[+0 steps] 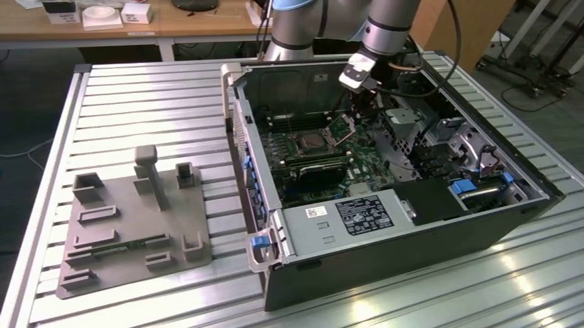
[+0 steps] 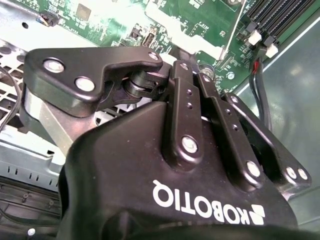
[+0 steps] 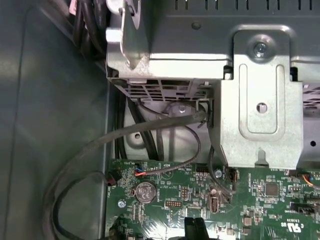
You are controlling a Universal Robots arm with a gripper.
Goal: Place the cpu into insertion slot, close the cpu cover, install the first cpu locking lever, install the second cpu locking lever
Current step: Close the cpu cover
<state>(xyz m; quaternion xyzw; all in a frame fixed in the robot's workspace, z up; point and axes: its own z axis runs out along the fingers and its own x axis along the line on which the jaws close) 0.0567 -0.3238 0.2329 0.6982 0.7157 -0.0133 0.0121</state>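
1. Exterior view: looking at an open computer case (image 1: 392, 205) lying on the slatted metal tabletop (image 1: 137, 102), with the arm (image 1: 392, 20) reaching down into it from the far side.
2. Spotting the hand (image 1: 359, 113) low inside the case, right by the upper edge of the cpu cover (image 1: 343, 128); touching or not, cannot tell.
3. Noting the cpu cover standing tilted up, open, on the exterior view's right of the insertion slot (image 1: 308, 142). Slot sitting mid-motherboard (image 1: 319, 160), uncovered; what is lying in its centre is too small to tell.
4. Noting a grey fixture plate (image 1: 128, 225) lying flat at the exterior view's left, well apart from the case.
5. Second wrist view: peering past the hand's black body and linkages onto green board; memory slots (image 2: 280, 15) running along one corner, a thin silver bar (image 2: 227, 42) crossing just beyond.
6. First wrist view: facing a grey metal drive cage (image 3: 260, 100), black cables (image 3: 100, 145) looping down, a coin cell (image 3: 145, 191) sitting on the board edge.
7. Hand state, open or closed: closed.
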